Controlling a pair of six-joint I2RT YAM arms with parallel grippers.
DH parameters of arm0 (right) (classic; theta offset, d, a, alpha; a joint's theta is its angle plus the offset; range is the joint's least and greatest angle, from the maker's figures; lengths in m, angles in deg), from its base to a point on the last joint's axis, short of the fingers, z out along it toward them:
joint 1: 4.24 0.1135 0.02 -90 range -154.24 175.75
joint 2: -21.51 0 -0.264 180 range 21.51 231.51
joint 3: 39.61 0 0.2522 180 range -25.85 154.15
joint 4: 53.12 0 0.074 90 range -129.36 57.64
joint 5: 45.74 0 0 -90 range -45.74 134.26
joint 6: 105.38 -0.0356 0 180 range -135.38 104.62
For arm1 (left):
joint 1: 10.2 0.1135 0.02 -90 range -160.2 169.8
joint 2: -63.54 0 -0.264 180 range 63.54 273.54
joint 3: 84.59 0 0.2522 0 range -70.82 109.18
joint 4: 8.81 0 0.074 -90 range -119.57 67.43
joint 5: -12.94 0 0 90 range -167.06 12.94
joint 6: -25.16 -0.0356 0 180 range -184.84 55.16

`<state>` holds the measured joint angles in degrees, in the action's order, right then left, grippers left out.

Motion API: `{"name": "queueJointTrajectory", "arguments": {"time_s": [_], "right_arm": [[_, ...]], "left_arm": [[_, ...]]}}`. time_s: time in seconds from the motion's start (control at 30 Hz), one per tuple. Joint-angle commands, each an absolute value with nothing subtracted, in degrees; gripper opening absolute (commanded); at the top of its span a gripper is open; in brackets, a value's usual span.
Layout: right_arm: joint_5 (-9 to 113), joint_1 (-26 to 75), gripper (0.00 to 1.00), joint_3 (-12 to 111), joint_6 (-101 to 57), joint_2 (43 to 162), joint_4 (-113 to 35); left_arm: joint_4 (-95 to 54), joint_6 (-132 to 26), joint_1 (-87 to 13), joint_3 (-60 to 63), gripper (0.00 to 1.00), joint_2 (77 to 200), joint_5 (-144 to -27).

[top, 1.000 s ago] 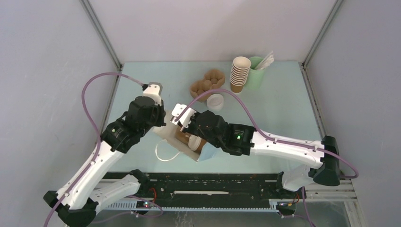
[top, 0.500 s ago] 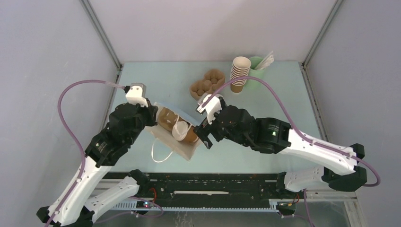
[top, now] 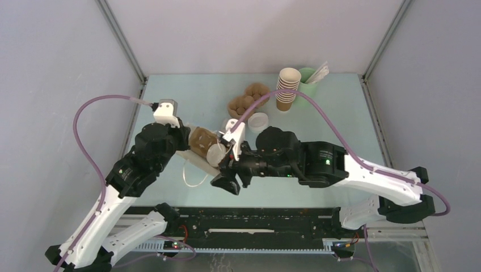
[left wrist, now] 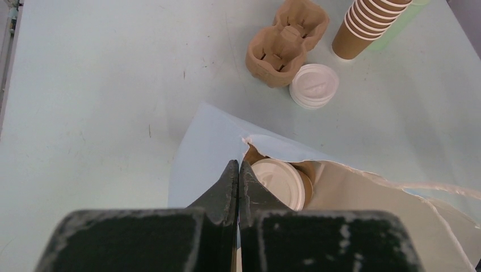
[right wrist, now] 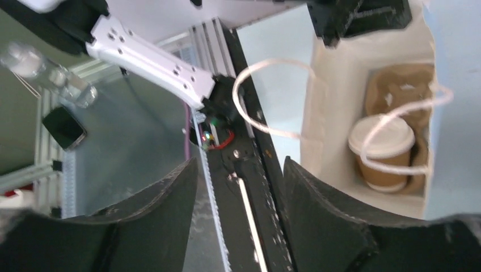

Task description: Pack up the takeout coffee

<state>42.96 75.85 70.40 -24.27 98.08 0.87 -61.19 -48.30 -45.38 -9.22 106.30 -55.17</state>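
Takeout coffee (right wrist: 381, 150) is inside the paper bag (right wrist: 334, 113), white lid on, tucked against a brown cardboard tray (right wrist: 397, 93) that's in there too. My left gripper (left wrist: 238, 170) is clamped tight on the bag's rim, and the bag's mouth is gaping. The right gripper (right wrist: 239, 167) has its fingers spread with nothing between them and hangs just off the bag's near side. Further back on the table (left wrist: 85, 85) I've got a second tray (left wrist: 286, 42), some spare lids (left wrist: 313, 85) and a stack of cups (left wrist: 363, 22).
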Motion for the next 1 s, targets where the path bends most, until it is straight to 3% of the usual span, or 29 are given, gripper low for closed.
{"name": "queueJointTrajectory", "arguments": {"time_s": [0.0,0.03,0.1,0.37,0.53,0.73,0.97], "right_arm": [[43.7,76.2,0.55,74.4,-25.8,103.0,-7.1],[41.6,76.1,0.43,75.0,-25.5,104.2,-8.0],[38.4,76.0,0.33,75.6,-24.5,106.8,-9.7],[19.8,76.5,0.25,84.5,-22.3,119.7,-1.8],[12.7,76.7,0.15,79.1,-20.6,121.1,-4.4],[8.6,76.7,0.13,72.7,-17.3,122.0,-7.8],[7.1,76.4,0.18,67.2,-11.3,121.8,-11.5]], "left_arm": [[-59.2,-47.6,-45.1,-9.9,0.0,105.1,-55.0],[-59.3,-47.3,-45.1,-9.6,0.0,104.9,-55.2],[-59.5,-47.0,-45.1,-9.0,0.0,104.8,-56.1],[-59.9,-45.8,-45.2,-8.9,0.0,103.3,-59.2],[-59.8,-45.9,-45.2,-9.3,0.0,102.3,-59.8],[-58.8,-46.8,-45.2,-10.4,0.0,100.8,-62.1],[-56.7,-47.9,-45.2,-13.2,0.0,98.8,-63.9]]}}
